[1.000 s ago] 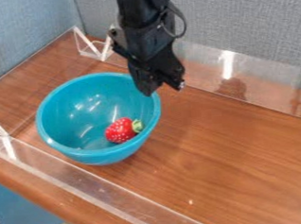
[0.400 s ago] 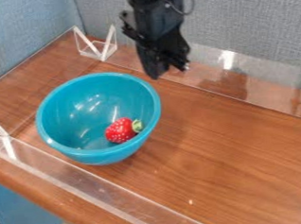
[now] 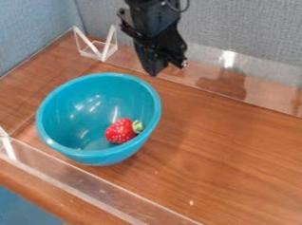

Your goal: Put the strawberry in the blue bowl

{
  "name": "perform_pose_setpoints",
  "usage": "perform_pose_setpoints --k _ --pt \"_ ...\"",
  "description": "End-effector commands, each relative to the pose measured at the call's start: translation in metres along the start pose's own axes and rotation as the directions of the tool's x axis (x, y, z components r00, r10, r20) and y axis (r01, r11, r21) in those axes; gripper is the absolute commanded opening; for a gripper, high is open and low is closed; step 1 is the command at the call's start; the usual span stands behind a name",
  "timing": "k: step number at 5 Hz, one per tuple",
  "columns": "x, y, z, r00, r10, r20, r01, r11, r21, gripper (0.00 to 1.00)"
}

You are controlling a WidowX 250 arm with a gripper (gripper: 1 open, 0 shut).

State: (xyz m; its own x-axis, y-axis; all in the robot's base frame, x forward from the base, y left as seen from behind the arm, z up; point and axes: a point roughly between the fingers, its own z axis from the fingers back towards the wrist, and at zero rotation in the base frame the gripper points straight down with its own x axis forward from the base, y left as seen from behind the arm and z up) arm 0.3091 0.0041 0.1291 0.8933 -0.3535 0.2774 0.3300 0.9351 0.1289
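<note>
The teal-blue bowl [image 3: 67, 114] sits on the wooden table at the left. Inside it, toward its right wall, lies the small red strawberry [image 3: 122, 131] with its green top. My black gripper [image 3: 163, 66] hangs above the table behind the bowl's far right rim, well clear of the bowl. Its fingers are open and nothing is held between them.
Clear acrylic walls [image 3: 240, 76] run along the table's back and front edges. A small clear stand [image 3: 103, 44] is at the back left. A grey partition rises behind the table. Bare wood [image 3: 232, 148] lies to the right of the bowl.
The gripper has risen and moved back from over the bowl's right rim to behind it. The strawberry stays in the bowl.
</note>
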Motion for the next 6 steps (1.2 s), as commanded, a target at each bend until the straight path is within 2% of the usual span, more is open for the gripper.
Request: perform_pose_setpoints --k 1,3,5,6 --pt "0.011 0.003 0.005 0.999 0.001 0.049 -0.002 1.000 0.023 0.00" --pt "0.003 -0.004 0.024 0.998 0.014 0.060 -0.016 0.999 0.028 0.00" --pt "-0.006 -0.002 0.012 0.996 0.061 0.062 -0.064 0.997 0.039 0.00" --pt "0.009 -0.002 0.024 0.997 -0.001 0.082 -0.001 1.000 0.019 0.00"
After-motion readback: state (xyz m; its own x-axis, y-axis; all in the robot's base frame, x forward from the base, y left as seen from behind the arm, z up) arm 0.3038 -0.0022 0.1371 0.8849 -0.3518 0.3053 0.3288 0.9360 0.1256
